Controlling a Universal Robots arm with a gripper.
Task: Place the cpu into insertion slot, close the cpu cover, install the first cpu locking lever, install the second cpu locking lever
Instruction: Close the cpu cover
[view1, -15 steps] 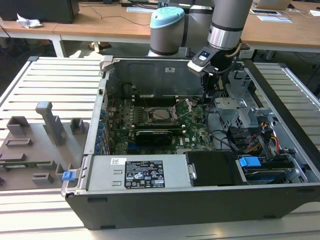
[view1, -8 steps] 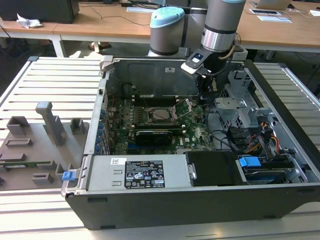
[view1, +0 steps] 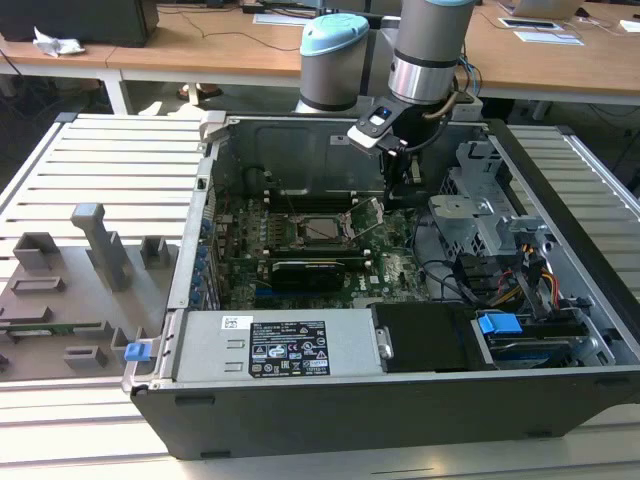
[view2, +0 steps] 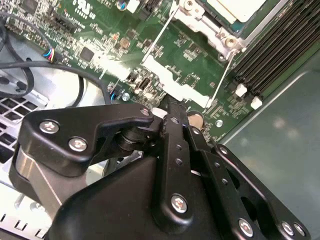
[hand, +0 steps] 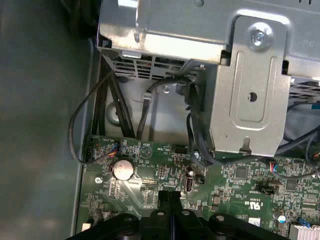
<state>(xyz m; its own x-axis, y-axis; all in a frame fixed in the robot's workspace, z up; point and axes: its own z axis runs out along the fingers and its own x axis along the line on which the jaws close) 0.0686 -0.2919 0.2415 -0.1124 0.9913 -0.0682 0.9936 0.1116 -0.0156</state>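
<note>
Closed black gripper (view2: 169, 106), fingertips pressed together on nothing (seam plain in the second wrist view), hangs above the green motherboard (view1: 395, 268); the cpu (view1: 322, 228) lies in the insertion slot (view1: 297, 230), toward the exterior view's left.

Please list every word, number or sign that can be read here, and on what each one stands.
No text here is readable for certain.
The black label on the power supply: too small.
The white sticker beside it: too small.
White print on the motherboard: too blurred.

Silver-grey arm (view1: 430, 45), pale blue joint cap (view1: 335, 35), black tool (hand: 169, 196) links, silver screws (view2: 178, 203)
</note>
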